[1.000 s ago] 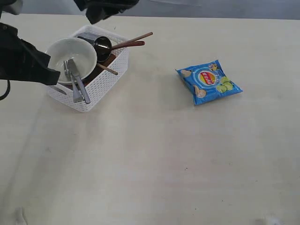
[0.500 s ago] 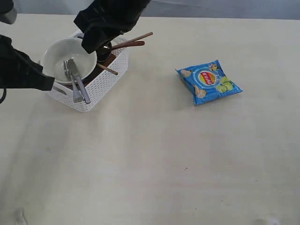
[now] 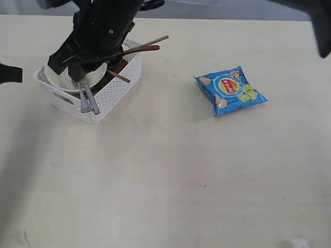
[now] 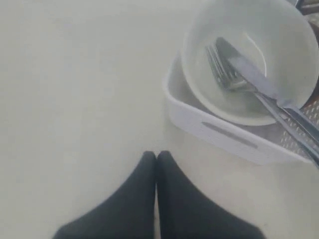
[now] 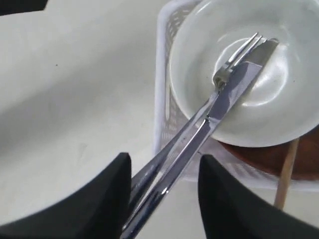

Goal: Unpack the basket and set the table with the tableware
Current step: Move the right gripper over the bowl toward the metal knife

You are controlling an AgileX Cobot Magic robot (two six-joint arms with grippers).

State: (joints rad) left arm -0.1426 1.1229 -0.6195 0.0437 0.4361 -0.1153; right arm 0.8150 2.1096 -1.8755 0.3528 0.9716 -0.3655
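The white rectangular plastic basket with perforated, woven-look walls holds the tableware, and the right gripper hangs just over its rim with its two black fingers spread apart. The long handles of the steel knife and the steel fork run side by side through the gap between them. A clear gap shows on the side of one finger, so nothing is clamped. The blade and the tines rest inside the cream round bowl, which sits in one end of the basket above a small brown plate. A wooden chopstick lies beside that plate. The left gripper has its fingertips pressed together on nothing. It hovers over bare tabletop just outside the basket's short wall with the cut-out handle. In the exterior view the right arm reaches across and covers much of the basket, which stands toward the far left of the plain cream-beige table. A brown wooden spoon and another chopstick stick out over its far rim. Well apart, to the right, a blue chip bag lies flat on the table.
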